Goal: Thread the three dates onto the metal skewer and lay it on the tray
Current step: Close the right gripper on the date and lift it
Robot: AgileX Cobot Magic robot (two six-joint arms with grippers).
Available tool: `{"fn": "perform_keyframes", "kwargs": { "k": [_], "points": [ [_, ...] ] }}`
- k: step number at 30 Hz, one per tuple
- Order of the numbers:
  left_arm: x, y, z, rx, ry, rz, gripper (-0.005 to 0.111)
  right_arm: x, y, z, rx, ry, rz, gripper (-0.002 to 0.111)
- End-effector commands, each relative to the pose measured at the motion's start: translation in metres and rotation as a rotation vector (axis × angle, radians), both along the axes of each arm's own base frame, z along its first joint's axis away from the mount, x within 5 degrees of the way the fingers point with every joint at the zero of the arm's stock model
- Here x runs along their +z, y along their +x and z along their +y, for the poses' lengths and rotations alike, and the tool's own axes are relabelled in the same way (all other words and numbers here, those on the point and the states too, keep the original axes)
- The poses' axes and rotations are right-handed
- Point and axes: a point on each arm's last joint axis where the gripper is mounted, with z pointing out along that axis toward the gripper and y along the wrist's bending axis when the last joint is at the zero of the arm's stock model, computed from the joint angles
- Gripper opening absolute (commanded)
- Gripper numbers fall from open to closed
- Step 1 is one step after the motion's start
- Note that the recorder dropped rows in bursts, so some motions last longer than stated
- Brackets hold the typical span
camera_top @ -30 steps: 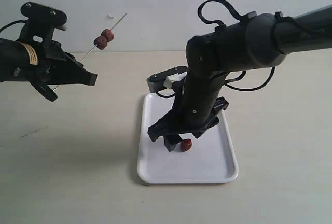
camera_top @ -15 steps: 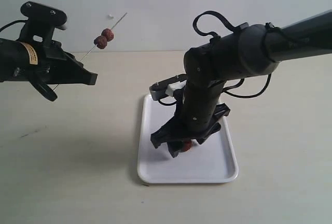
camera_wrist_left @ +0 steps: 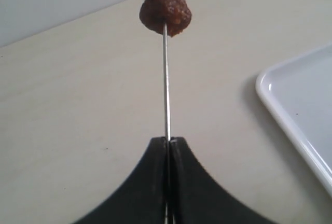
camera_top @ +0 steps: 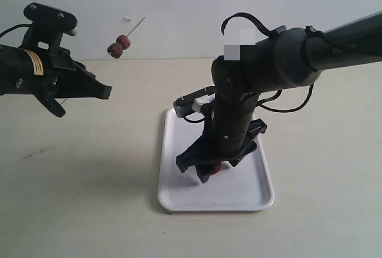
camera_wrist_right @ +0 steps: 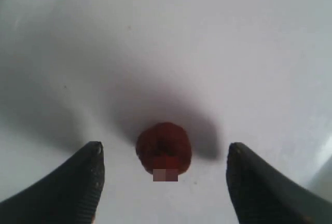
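Grey metal, thin and straight, the metal skewer [camera_wrist_left: 166, 89] is clenched near one end by the left jaws, which the left wrist view shows pressed flat together on the rod. It slants up and away above the pale bench [camera_top: 89, 180], well to the left of the white tray [camera_top: 179, 195]. Two dates [camera_top: 119, 45] are threaded on it, touching each other, towards the free tip, with a bare stretch of rod showing beyond them. The third date [camera_wrist_right: 164, 146] lies loose on the tray floor. The right jaws are spread wide and hang low over it, one on either side of the fruit, neither touching it in the right wrist view. In the exterior view the right arm stands over the middle of the tray and partly hides this date, which shows as a red spot between the jaws.
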Motion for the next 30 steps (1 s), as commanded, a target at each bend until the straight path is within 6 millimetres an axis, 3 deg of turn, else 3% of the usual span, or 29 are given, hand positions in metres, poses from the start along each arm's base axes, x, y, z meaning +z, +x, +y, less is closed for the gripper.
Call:
{"fn": "perform_keyframes", "kwargs": {
  "k": [1,9,17,24,30],
  "points": [
    [0.001,-0.002,0.002,0.01,0.001,0.007,0.0,-0.013,-0.002,-0.003,0.019,-0.043,0.034,0.064],
    [0.002,-0.002,0.002,0.008,-0.002,0.002,0.0,-0.035,-0.002,-0.001,0.006,-0.045,0.071,0.063],
    [0.003,-0.001,0.001,0.001,-0.014,-0.016,0.0,-0.036,-0.001,0.0,-0.061,-0.031,0.071,0.061],
    [0.003,-0.001,0.001,0.002,-0.016,-0.016,0.0,-0.036,-0.007,-0.002,-0.071,-0.052,0.132,0.047],
    [0.003,-0.001,0.001,0.002,-0.016,-0.016,0.0,-0.036,-0.007,-0.002,-0.067,-0.056,0.138,0.023]
  ]
}}
